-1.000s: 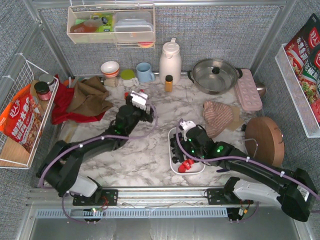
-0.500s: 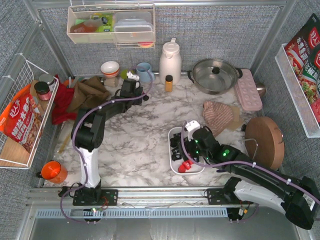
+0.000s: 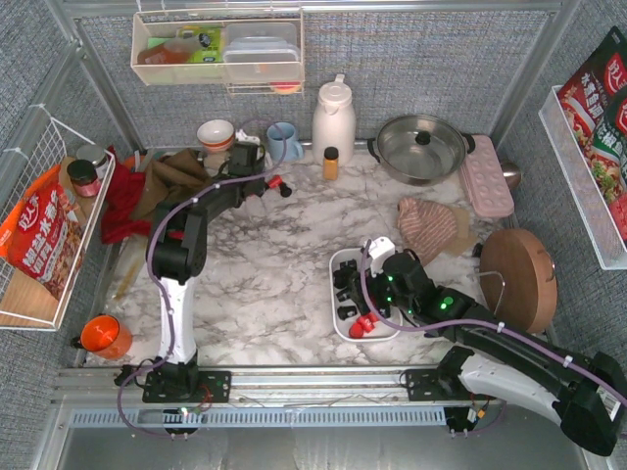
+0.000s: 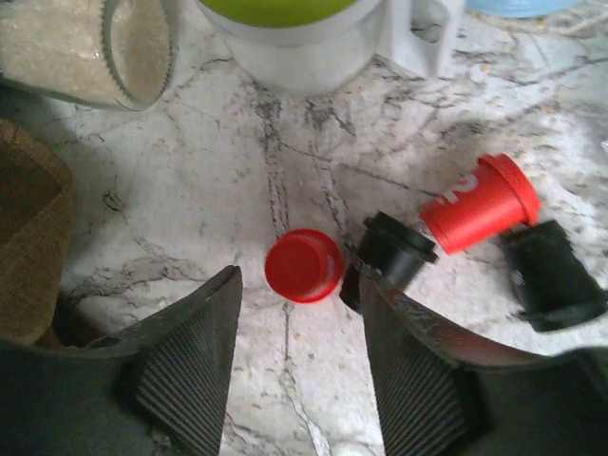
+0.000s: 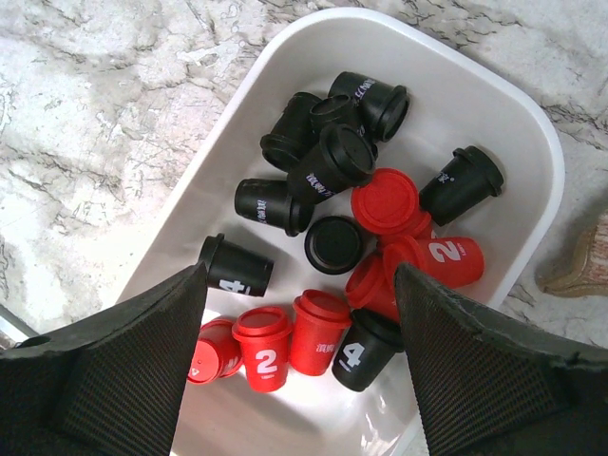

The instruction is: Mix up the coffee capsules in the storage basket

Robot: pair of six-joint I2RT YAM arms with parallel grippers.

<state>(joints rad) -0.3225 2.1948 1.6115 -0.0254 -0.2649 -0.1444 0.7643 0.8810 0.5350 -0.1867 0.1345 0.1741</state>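
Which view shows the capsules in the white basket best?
Right wrist: the capsules in the basket look large and sharp. Top view: small, partly under the right gripper. Left wrist: none of them.

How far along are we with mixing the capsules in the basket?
Done: most capsules lie in the basket, red and black partly clustered. In hand: right gripper hovers open over them; left gripper, open, straddles a red capsule among four loose ones on the table. Left: gather those, stir.

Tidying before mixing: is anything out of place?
Yes. Two red and two black coffee capsules lie loose on the marble tabletop near the left gripper, outside the white rounded storage basket.
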